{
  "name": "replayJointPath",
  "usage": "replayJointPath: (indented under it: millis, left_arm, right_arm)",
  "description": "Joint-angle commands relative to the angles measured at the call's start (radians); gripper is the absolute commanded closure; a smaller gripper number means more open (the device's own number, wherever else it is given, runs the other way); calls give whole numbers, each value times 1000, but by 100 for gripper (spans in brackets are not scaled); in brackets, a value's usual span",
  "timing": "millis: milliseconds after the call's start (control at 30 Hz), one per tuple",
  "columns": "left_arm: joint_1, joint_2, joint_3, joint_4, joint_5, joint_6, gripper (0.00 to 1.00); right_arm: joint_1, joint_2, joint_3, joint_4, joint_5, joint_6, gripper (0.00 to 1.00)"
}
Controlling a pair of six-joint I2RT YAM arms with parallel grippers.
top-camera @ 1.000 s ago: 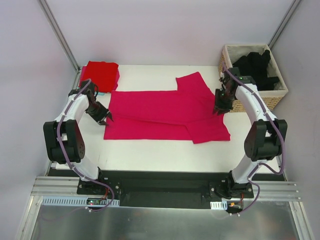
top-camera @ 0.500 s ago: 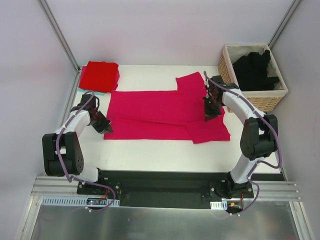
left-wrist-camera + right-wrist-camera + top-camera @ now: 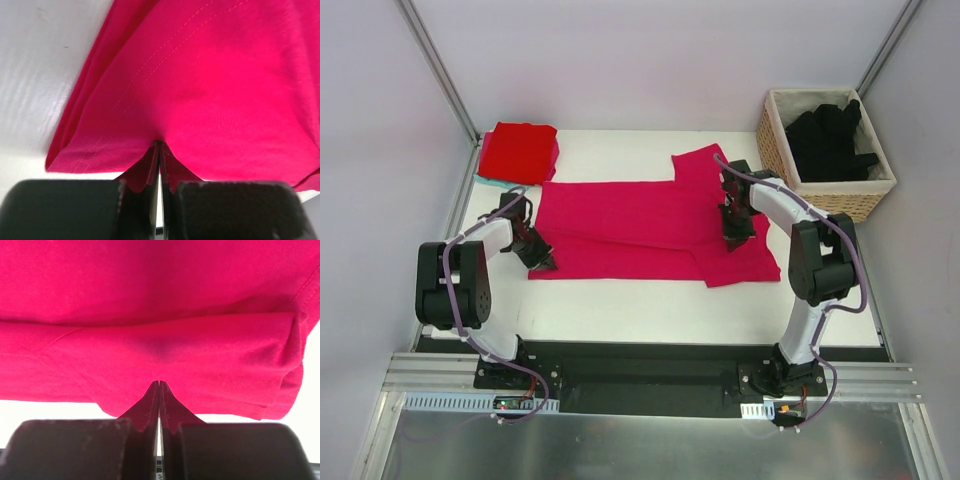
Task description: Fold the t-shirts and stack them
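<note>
The pink shirt [image 3: 640,230] lay flat in the middle of the table [image 3: 620,300]. I had my left gripper [image 3: 542,262] pinched tight on its left edge and my right gripper [image 3: 733,237] pinched tight near its right end.

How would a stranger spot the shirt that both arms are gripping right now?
On the white table, look across the middle. The magenta-pink t-shirt lies there, the only one spread out: the red shirt in the far left corner is folded, and the black shirts sit in the wicker basket.
</note>
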Motion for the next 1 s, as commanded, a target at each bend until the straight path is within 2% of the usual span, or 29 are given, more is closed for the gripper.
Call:
replayJointPath:
  millis: [0,400,500,600,667,767,967]
  left_arm:
    - [-21,47,7,1,17,10,100]
    - [-27,98,47,-28,42,6,100]
    - [-27,108,69,-100,30,9,100]
    - [-28,131,111,-257,-30,5,100]
    - [-27,156,132,-397,-59,-3,100]
    - [-27,150,125,-492,-43,-10,100]
    - [-27,88,54,-550,-91,-32,100]
  right_arm:
    - [-1,17,64,-44,44,15,99]
    - [-19,147,55,-28,-44,153,99]
    - [-21,150,55,-40,-31,157,99]
    - [-22,149,44,-81,-31,162,99]
    - [-21,130,0,-90,-37,170,99]
    - [-21,81,-73,-89,-45,184,99]
    - [-17,-5,-175,-106,-85,184,99]
